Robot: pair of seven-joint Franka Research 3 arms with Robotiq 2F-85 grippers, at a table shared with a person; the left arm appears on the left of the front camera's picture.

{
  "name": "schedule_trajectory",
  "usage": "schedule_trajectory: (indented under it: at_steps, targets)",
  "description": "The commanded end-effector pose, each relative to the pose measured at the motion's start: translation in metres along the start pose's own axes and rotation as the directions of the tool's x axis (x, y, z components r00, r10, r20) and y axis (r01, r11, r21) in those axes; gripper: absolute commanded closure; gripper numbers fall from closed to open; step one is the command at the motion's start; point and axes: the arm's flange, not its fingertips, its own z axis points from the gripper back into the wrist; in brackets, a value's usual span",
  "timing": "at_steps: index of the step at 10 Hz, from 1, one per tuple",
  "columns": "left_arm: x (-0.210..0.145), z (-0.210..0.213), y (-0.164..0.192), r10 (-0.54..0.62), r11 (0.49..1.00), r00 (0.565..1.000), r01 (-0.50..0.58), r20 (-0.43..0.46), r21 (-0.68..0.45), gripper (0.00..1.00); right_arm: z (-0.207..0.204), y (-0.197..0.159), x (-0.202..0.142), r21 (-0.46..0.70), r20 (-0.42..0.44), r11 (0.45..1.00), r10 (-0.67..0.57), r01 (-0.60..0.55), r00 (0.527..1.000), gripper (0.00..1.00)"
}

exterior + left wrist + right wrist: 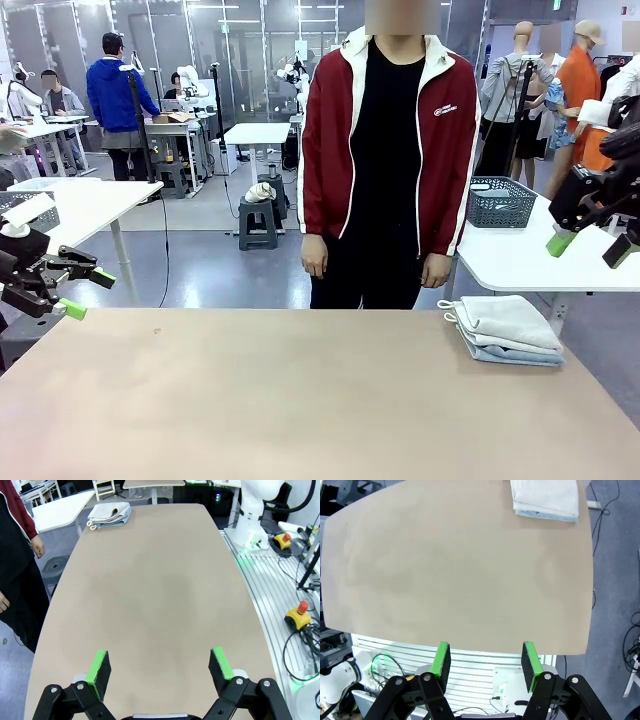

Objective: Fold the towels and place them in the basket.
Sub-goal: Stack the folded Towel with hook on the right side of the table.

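You see the folded towels [508, 330], cream-white on pale blue, stacked at the table's [300, 400] far right corner. The left gripper [88, 292] and right gripper [588, 245] hang spread and empty, well apart from them. A person [388, 160] stands at the far edge, and a basket [500, 203] sits on a white side table [530, 262] behind.

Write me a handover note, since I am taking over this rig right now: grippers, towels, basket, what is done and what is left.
Left gripper: open, holding nothing, above the table's left edge.
Right gripper: open, holding nothing, raised off the right side.
Towels: stacked folded, cream-white on pale blue, at the far right corner.
Basket: on the white side table behind.
Left: get the towels into the basket.
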Motion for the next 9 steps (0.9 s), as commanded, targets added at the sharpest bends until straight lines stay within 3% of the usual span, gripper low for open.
schedule_trajectory:
  at_steps: [1, 9]
  targets:
    - [0.0012, 0.0009, -0.0003, -0.003, 1.0, 1.0, 0.003, 0.001, 0.002, 0.0, 0.0029, -0.0002, -0.0013, 0.003, -0.007, 1.0, 0.015, -0.015, 1.0, 0.29]
    - [0.0012, 0.0009, -0.0003, -0.003, 1.0, 1.0, 0.003, 0.001, 0.002, 0.0, 0.0029, -0.0002, -0.0013, 0.003, -0.007, 1.0, 0.015, -0.015, 1.0, 0.29]
